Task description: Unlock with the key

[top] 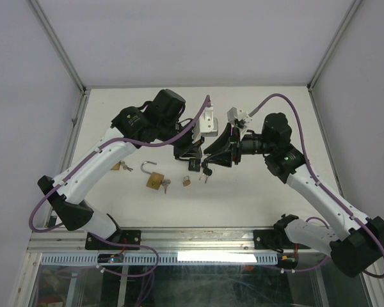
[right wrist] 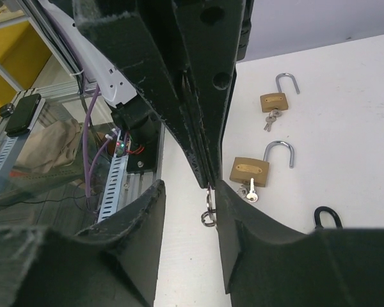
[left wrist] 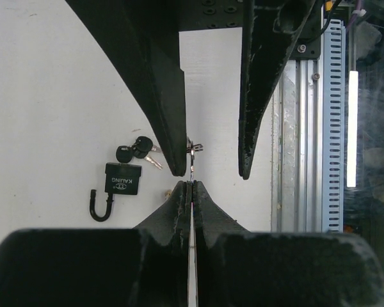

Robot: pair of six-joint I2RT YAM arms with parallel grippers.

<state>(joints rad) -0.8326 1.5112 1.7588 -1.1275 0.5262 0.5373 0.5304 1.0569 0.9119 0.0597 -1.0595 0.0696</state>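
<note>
- The key [left wrist: 192,171] shows edge-on as a thin metal strip, held above the middle of the tabletop [top: 256,198], with a ring [left wrist: 194,148] at its free end.
- The left hand [left wrist: 192,187] is clamped on the key, its fingers pressed together with only the strip between them.
- The right hand [left wrist: 211,171] meets it tip to tip, fingers apart, one on each side of the ring. The ring sits just beside one finger; I cannot tell whether they touch.
- In the left wrist view a black lock [left wrist: 123,179] lies flat on the tabletop at 9 o'clock from the key, its shackle hooking toward 6 o'clock.
- Two black-headed keys [left wrist: 136,151] lie at the black lock's 12 o'clock, just beside it.
- In the top view a brass lock [top: 155,180] lies at 8 o'clock from the hands, its shackle swung open.
- A small lock [top: 187,181] lies at 6 o'clock from the hands.
</note>
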